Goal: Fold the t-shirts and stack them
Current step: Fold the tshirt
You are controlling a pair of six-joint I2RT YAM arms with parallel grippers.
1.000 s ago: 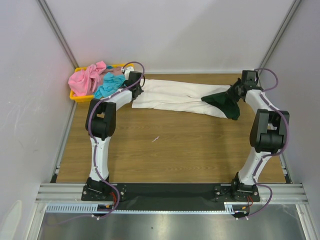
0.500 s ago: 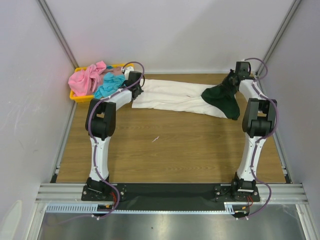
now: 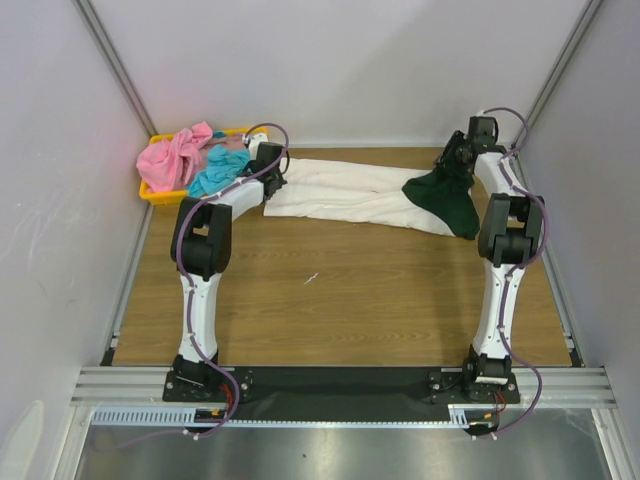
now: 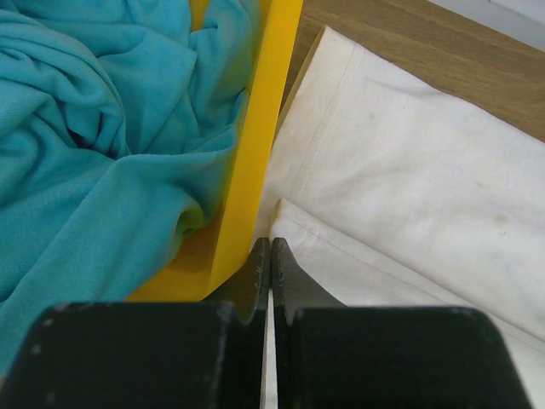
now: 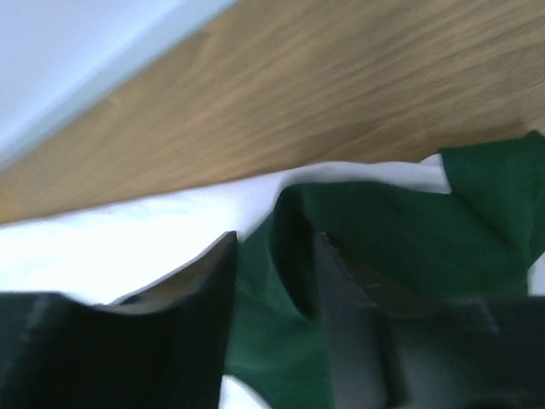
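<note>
Spreading stage: white shirt [image 3: 345, 195] lay partly folded along far side. Left gripper [image 4: 270, 253] pressed together at left hem; right gripper [image 5: 274, 256] parted around green sleeve [image 5: 400, 221]. Pink shirt [image 3: 178, 155], turquoise shirt [image 3: 215, 175] bunched in yellow tray [image 3: 150, 193]; nothing stacked.

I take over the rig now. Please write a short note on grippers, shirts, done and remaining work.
Left gripper: shut at the white t-shirt's hem, beside the yellow tray.
Right gripper: open around the green sleeve.
White t-shirt: stretched along the table's far side, partly folded.
Pink shirt, turquoise shirt: bunched in the tray.
Nothing stacked.
To do: finish this fold, fold the others, stack.
</note>
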